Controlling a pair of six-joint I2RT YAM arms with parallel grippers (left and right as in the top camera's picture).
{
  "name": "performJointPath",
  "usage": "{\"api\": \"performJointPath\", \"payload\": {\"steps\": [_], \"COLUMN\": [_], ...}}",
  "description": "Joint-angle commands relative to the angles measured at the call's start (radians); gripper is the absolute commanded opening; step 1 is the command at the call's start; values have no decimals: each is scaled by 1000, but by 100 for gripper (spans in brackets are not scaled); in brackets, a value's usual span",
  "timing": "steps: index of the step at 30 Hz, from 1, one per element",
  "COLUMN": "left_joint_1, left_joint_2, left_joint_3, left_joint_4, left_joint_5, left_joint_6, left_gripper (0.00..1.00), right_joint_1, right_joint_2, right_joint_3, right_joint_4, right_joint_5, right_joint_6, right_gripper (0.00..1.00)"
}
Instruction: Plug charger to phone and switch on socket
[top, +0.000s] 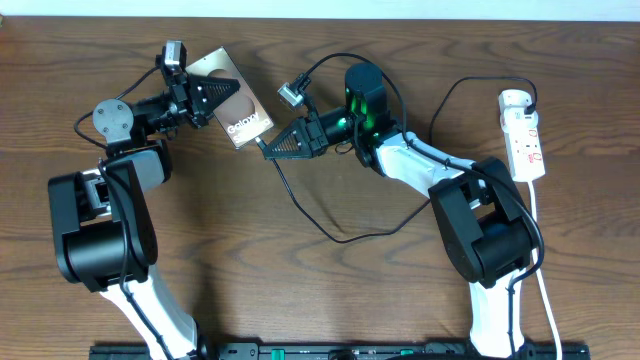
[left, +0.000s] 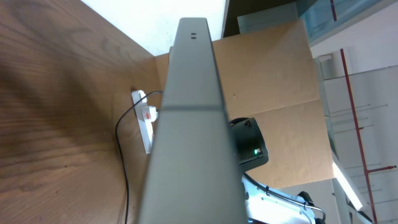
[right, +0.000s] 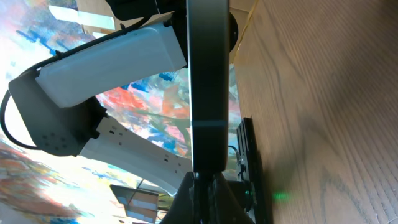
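The bronze-brown phone (top: 240, 115) with white lettering is lifted off the table at the upper left, my left gripper (top: 212, 98) shut on its far end. In the left wrist view the phone (left: 189, 124) fills the middle as a broad grey edge and hides the fingers. My right gripper (top: 268, 146) is shut on the charger's plug, right at the phone's lower end (right: 208, 81); its fingers (right: 186, 193) pinch just below that end. The black charger cable (top: 310, 215) loops across the table to the white adapter (top: 514, 99) on the socket (top: 524, 135).
The socket's white cord (top: 540, 260) runs down the right side past the right arm's base. The socket (left: 146, 121) shows far off in the left wrist view, in front of a cardboard wall (left: 273, 74). A black rail (top: 330, 352) lines the front edge.
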Motion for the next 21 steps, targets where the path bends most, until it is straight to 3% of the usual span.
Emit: {"api": "performJointPath", "payload": {"steps": [1,21], "left_joint_1": [-37,-55], "left_joint_2": [-19,-19], "left_joint_3": [17,17], "left_joint_4": [19,19], "left_joint_5": [61,60], "left_joint_6": [21,17], "left_gripper": [7,8], "right_joint_1": [8,5], "right_joint_2": [1,1], "right_joint_3": [13,13], "right_joint_4": [8,8], "right_joint_5": [91,103], "right_joint_6": [-21,-21], "right_gripper": [1,1]}}
